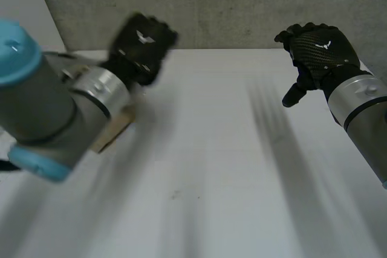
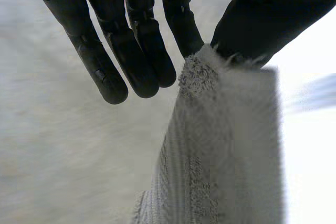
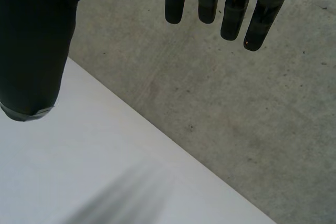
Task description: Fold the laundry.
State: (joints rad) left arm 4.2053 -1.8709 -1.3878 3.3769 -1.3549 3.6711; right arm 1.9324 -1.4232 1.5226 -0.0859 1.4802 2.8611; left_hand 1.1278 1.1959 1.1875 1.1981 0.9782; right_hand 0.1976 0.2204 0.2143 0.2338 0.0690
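Left robot hand (image 2: 134,51): one corner of a grey-beige terry-cloth towel (image 2: 226,145) is pinched between the thumb (image 2: 262,19) and the nearest finger. The remaining fingers are held straight, slightly spread, and clear of the cloth.

The towel is located directly at the fingertips of the left robot hand, on its thumb side. It extends away from the hand as a band of cloth against the white table (image 1: 211,179). Whether its far end rests on the table cannot be told.

Towel appearance: a looped, nubbly pile is noted at the gripped corner, and a fine ribbed weave along the body. One long edge is straight and the other is softer and uneven.

In the head view the left robot hand is seen raised over the far left part of the table, in front of the grey concrete wall (image 1: 230,4).

Right robot hand (image 1: 317,52): the fingers are nearly straight, the thumb is set apart, and nothing is held. It is positioned above the far right edge of the table, well apart from the left robot hand.
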